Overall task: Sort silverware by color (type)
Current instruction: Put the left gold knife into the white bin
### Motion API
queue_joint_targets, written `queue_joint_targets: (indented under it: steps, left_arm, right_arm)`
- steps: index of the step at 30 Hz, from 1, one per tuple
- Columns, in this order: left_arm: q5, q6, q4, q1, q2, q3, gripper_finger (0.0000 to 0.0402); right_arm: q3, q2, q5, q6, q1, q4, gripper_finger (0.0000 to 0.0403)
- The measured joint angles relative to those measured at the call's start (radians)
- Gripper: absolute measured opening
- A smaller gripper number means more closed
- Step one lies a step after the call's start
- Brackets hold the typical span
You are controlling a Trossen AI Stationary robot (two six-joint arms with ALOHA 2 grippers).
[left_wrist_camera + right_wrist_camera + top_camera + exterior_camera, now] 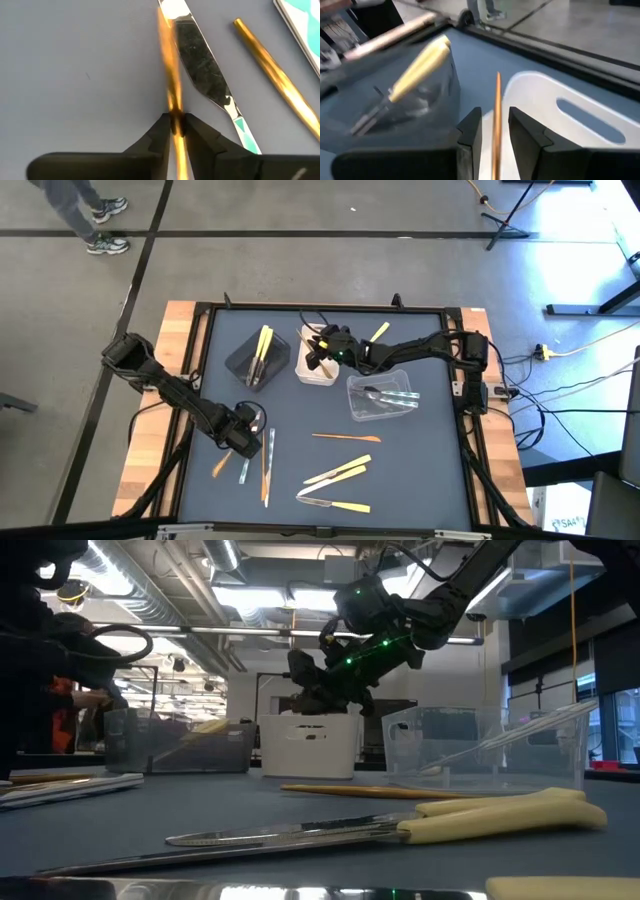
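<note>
Sorting explains both poses: the right gripper [495,135] hangs over the white tray [318,372] with a thin orange-brown utensil [497,120] pinched between its fingers, probably to drop it there. The left gripper [176,125] is low on the mat, its fingers closed on another orange-brown piece [169,65] beside a silver knife [200,65]. Yellow pieces [262,345] lie in the black tray [240,362], silver ones [385,394] in the clear tray [358,410], and more silverware [340,473] waits on the mat.

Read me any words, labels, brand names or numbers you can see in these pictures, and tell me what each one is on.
None can be read.
The white tray, the black tray and the clear tray show no label.
The utensils on the table, such as the cream-handled knife, show no marking.
The room behind the table shows no sign that can be read in the low view.
</note>
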Motion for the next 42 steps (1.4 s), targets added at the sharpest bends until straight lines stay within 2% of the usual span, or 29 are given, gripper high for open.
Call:
queue_joint_targets:
  steps: [4, 7, 13, 18, 23, 32, 36, 39, 42]
  left_arm:
    - [0.0, 0.0, 0.0, 0.0, 0.0, 0.0, 0.0025]
    - [0.0, 0.0, -0.001, 0.0, 0.0, 0.0, 0.0021]
    - [0.0, 0.003, -0.008, 0.0, -0.004, 0.0, 0.0021]
    - [0.001, 0.003, -0.029, 0.0, -0.045, -0.004, 0.0021]
    - [0.008, 0.002, -0.041, -0.001, -0.117, -0.006, 0.0021]
    - [0.021, 0.003, -0.01, 0.0, -0.278, -0.005, 0.002]
    - [-0.073, 0.003, 0.078, 0.0, -0.356, -0.004, 0.002]
    - [-0.213, 0.018, 0.188, 0.009, -0.395, -0.003, 0.002]
    - [-0.36, 0.101, 0.321, 0.03, -0.41, -0.002, 0.002]
  right_arm:
    - [0.001, -0.019, -0.001, 0.0, 0.0, 0.007, 0.0083]
    - [0.001, -0.055, -0.039, -0.012, 0.0, -0.001, 0.0083]
    - [0.001, -0.151, -0.155, -0.148, 0.009, -0.002, 0.0083]
    - [0.001, -0.246, -0.157, -0.239, 0.032, -0.019, 0.0083]
    - [0.001, -0.34, -0.151, -0.289, 0.047, -0.105, 0.0083]
    - [0.001, -0.477, -0.149, -0.303, 0.047, -0.363, 0.0083]
    - [0.001, -0.521, -0.149, -0.339, 0.047, -0.448, 0.0083]
    - [0.0, -0.533, -0.15, -0.341, 0.047, -0.487, 0.0083]
    - [0.0, -0.533, -0.153, -0.341, 0.047, -0.492, 0.0083]
